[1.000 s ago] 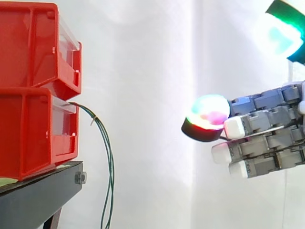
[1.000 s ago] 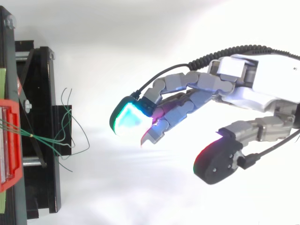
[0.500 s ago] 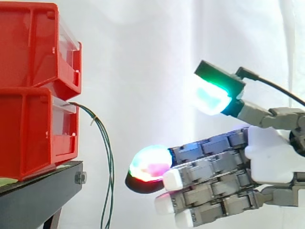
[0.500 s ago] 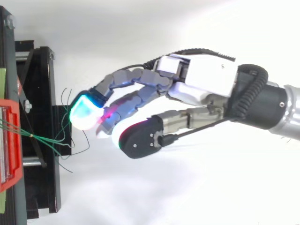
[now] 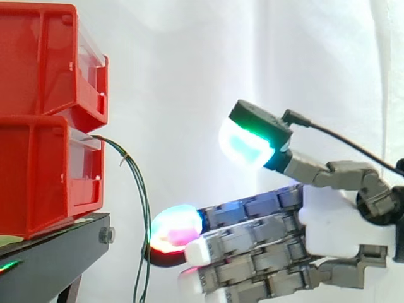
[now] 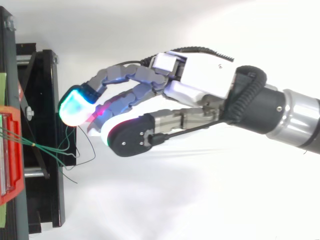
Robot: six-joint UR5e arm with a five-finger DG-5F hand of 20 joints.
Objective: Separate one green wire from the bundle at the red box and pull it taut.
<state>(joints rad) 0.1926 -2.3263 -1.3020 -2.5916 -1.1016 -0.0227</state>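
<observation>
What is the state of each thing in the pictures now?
robot hand: open, fingers straight, thumb apart, holding nothing.
green wires: slack, hanging together from the lower red bin, none pulled out.
upper red bin: stacked on the lower one.
black stand: carries both bins.

The two stacked red bins (image 5: 38, 170) close the way ahead of my hand (image 5: 334, 221). So does the black stand (image 5: 50, 252) under them, whose edge juts out towards me. The green wires (image 5: 144, 208) hang just before the lower bin, right at my foremost fingertip (image 5: 173, 227); I cannot tell whether they touch. Above the wires, in front of the upper bin, the room is open against the white curtain (image 5: 189, 63). From above, both sides of my fingers are free.
</observation>
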